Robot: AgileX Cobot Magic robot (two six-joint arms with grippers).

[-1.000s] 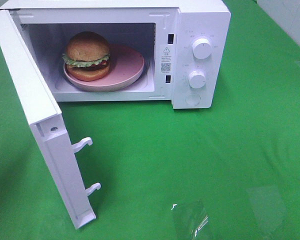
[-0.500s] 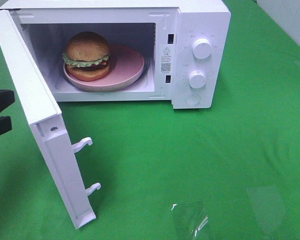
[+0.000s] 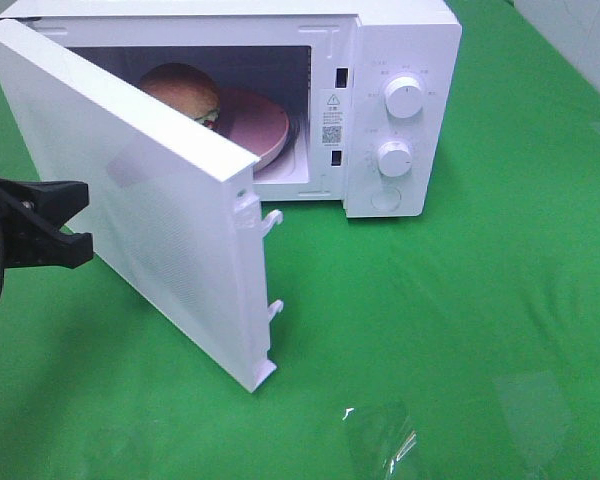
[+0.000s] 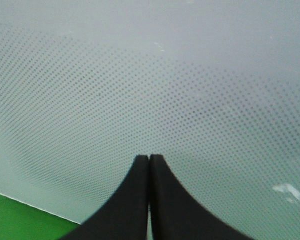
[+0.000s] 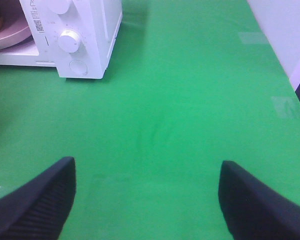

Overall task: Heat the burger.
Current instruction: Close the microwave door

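My left gripper (image 4: 149, 159) is closed tight on nothing, tips at the outer face of the half-open microwave door (image 3: 170, 230). My right gripper (image 5: 146, 172) gapes wide, holding nothing. The burger (image 3: 185, 88) sits inside.

Lab tabletop: green cloth (image 3: 460, 330), microwave (image 3: 400, 40).

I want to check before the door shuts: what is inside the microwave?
Inside the microwave, the burger shows its bun top and a bit of lettuce. The right part of the pink plate shows beside it. The half-closed door covers the burger's lower part and the cavity's left side.
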